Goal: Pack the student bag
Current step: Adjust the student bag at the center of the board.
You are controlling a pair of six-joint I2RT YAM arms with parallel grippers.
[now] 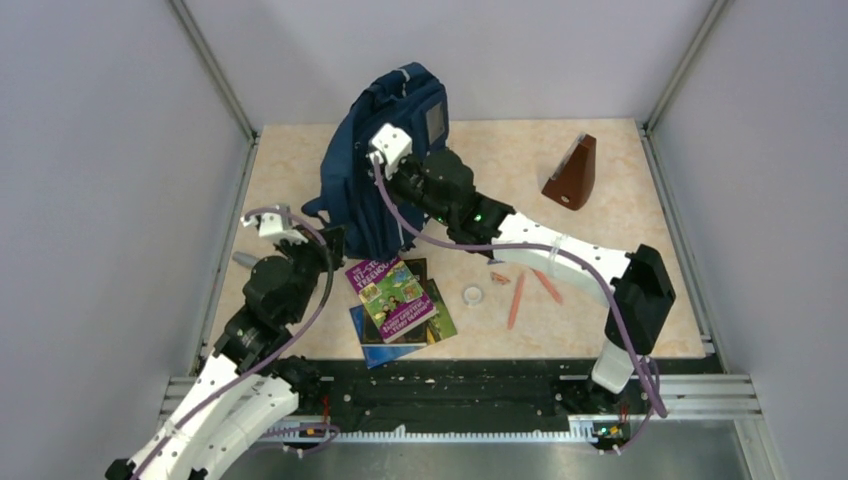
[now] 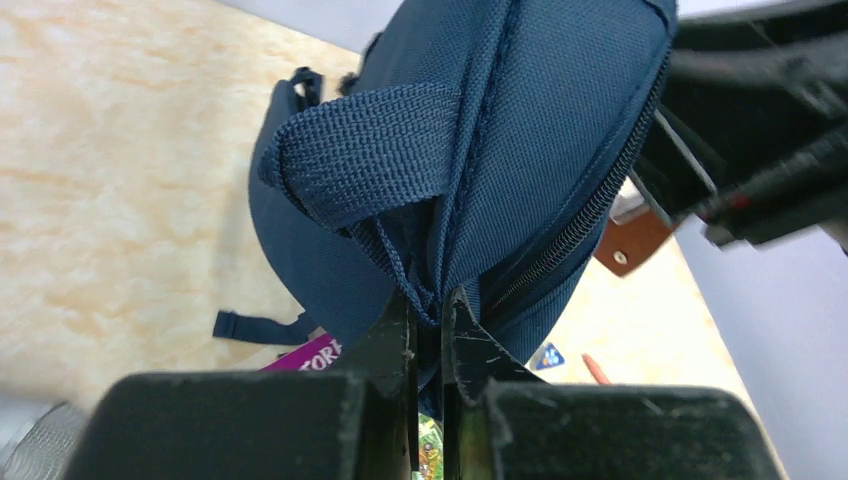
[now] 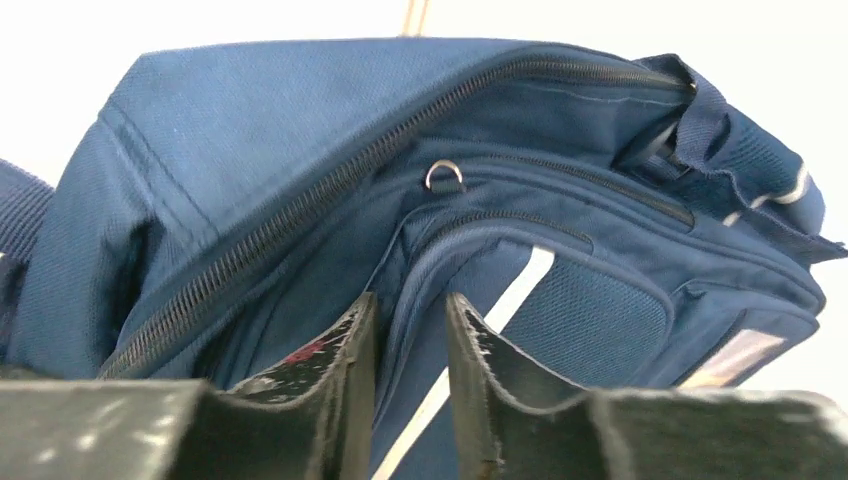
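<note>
Left jaws pinching student bag [image 2: 520, 130], book [image 2: 303, 356] — "TOR"

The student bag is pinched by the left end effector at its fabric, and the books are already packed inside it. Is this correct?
Not fully. The books are not inside the student bag: the top external view shows them lying on the table in front of it. The rest holds: the left end effector pinches the bag's fabric.
</note>
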